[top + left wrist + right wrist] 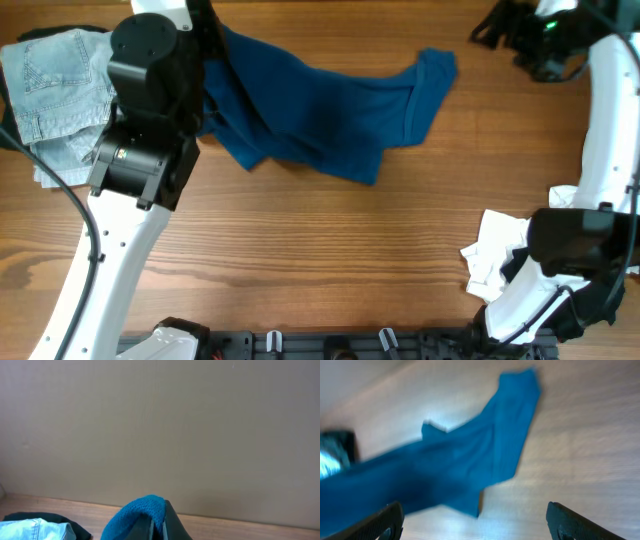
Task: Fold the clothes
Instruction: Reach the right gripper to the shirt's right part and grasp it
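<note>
The clothes are spread over a wooden table. A dark blue shirt lies stretched across the far middle, one sleeve end pointing right. My left gripper is shut on a fold of this shirt at its left end, raised off the table. My right gripper hangs at the far right, beyond the sleeve end. In the right wrist view it stands open and empty above the wood, with the shirt ahead of it. Pale blue denim lies at the far left.
A white piece with a black piece beside it lies at the near right, next to the right arm's base. A black garment shows under the denim. A plain wall stands behind the table's far edge.
</note>
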### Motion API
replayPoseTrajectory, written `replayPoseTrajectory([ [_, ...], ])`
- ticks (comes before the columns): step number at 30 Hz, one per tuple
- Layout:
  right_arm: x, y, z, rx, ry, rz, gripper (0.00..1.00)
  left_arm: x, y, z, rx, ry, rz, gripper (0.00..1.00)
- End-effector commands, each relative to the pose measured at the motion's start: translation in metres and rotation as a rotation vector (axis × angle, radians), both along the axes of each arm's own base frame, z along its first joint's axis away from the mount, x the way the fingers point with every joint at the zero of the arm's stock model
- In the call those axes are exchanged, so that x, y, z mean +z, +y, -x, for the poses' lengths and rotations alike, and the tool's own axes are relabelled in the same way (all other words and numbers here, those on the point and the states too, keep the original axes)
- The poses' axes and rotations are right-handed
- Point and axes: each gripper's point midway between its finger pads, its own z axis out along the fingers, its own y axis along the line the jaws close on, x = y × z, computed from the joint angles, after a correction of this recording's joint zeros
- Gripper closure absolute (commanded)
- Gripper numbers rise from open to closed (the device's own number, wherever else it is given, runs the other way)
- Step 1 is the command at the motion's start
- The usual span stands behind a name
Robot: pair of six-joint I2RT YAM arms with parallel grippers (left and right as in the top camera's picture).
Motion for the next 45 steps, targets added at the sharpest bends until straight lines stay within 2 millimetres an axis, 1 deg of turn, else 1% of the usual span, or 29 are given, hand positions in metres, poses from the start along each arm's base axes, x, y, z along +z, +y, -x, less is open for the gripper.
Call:
replayPoseTrajectory([
  [1, -0.034, 0.058, 0.022, 0.197, 0.096, -0.028, 0.09, 0.001, -0.001, -0.005, 0.009, -0.002, -0.015, 0.96],
  [2, -0.046, 0.071, 0.025, 0.224, 0.12, -0.046, 0.1, -0.001, -0.001, -0.006, 0.009, 0.001, -0.016, 0.96],
  [4, -0.071, 0.092, 0.03, 0.249, 0.165, -0.074, 0.06, -0.001, -0.001, -0.007, 0.009, 0.002, -0.017, 0.96],
  [5, -0.087, 0.102, 0.033, 0.252, 0.192, -0.086, 0.04, -0.001, -0.001, -0.007, 0.01, 0.002, -0.017, 0.96],
  [8, -0.12, 0.121, 0.044, 0.272, 0.244, -0.195, 0.03, -0.001, -0.001, -0.006, 0.01, 0.002, -0.017, 0.96],
  [10, -0.141, 0.127, 0.054, 0.297, 0.272, -0.265, 0.03, -0.001, -0.001, -0.007, 0.01, 0.003, -0.017, 0.96],
  [11, -0.157, 0.127, 0.063, 0.3, 0.299, -0.27, 0.03, -0.001, -0.001, -0.007, 0.01, 0.002, -0.017, 0.96],
  [13, -0.175, 0.127, 0.076, 0.322, 0.328, -0.267, 0.03, -0.001, -0.001, -0.007, 0.01, 0.002, -0.017, 0.96],
  [15, -0.191, 0.129, 0.091, 0.353, 0.358, -0.263, 0.07, -0.002, -0.001, -0.007, 0.01, 0.005, -0.018, 0.96],
  [17, -0.2, 0.13, 0.102, 0.368, 0.388, -0.258, 0.08, -0.002, -0.001, -0.007, 0.009, 0.006, -0.018, 0.96],
  [18, -0.204, 0.133, 0.108, 0.381, 0.399, -0.257, 0.12, -0.002, -0.001, -0.007, 0.009, 0.006, -0.018, 0.96],
  [21, -0.214, 0.143, 0.12, 0.411, 0.419, -0.251, 0.11, -0.002, -0.001, -0.006, 0.009, 0.006, -0.018, 0.96],
  [22, -0.218, 0.15, 0.125, 0.425, 0.424, -0.251, 0.11, -0.003, -0.001, -0.006, 0.009, 0.01, -0.019, 0.96],
  [24, -0.218, 0.162, 0.129, 0.457, 0.417, -0.277, 0.15, -0.006, -0.001, -0.006, 0.009, 0.021, -0.022, 0.96],
  [26, -0.216, 0.173, 0.134, 0.482, 0.416, -0.302, 0.15, -0.009, -0.001, -0.006, 0.009, 0.035, -0.027, 0.96],
  [28, -0.214, 0.181, 0.134, 0.497, 0.407, -0.33, 0.29, -0.012, -0.001, -0.005, 0.009, 0.046, -0.03, 0.96],
  [29, -0.212, 0.185, 0.134, 0.5, 0.404, -0.346, 0.3, -0.013, -0.001, -0.005, 0.009, 0.048, -0.03, 0.96],
  [30, -0.211, 0.187, 0.133, 0.496, 0.401, -0.356, 0.27, -0.013, -0.001, -0.005, 0.009, 0.052, -0.029, 0.96],
  [31, -0.211, 0.187, 0.132, 0.483, 0.403, -0.357, 0.19, -0.014, -0.001, -0.005, 0.009, 0.055, -0.03, 0.96],
  [32, -0.211, 0.188, 0.131, 0.478, 0.403, -0.358, 0.15, -0.014, -0.001, -0.005, 0.009, 0.056, -0.03, 0.96],
  [34, -0.212, 0.187, 0.127, 0.473, 0.392, -0.36, 0.14, -0.015, -0.001, -0.005, 0.009, 0.058, -0.031, 0.96],
  [38, -0.215, 0.187, 0.127, 0.486, 0.38, -0.353, 0.11, -0.017, -0.001, -0.004, 0.008, 0.068, -0.034, 0.96],
  [40, -0.224, 0.185, 0.13, 0.482, 0.38, -0.345, 0.11, -0.02, -0.001, -0.004, 0.005, 0.078, -0.036, 0.96],
  [41, -0.231, 0.18, 0.131, 0.464, 0.388, -0.32, 0.13, -0.021, -0.001, -0.004, 0.005, 0.082, -0.037, 0.96],
  [42, -0.24, 0.17, 0.131, 0.434, 0.402, -0.264, 0.16, -0.022, -0.001, -0.004, 0.005, 0.086, -0.038, 0.96],
  [43, -0.248, 0.159, 0.13, 0.387, 0.421, -0.202, 0.16, -0.022, -0.001, -0.004, 0.005, 0.089, -0.039, 0.96],
  [44, -0.257, 0.14, 0.127, 0.313, 0.444, -0.116, 0.16, -0.023, -0.001, -0.003, 0.004, 0.092, -0.04, 0.96],
  [45, -0.261, 0.129, 0.124, 0.274, 0.448, -0.076, 0.13, -0.024, -0.001, -0.003, 0.004, 0.094, -0.041, 0.96],
])
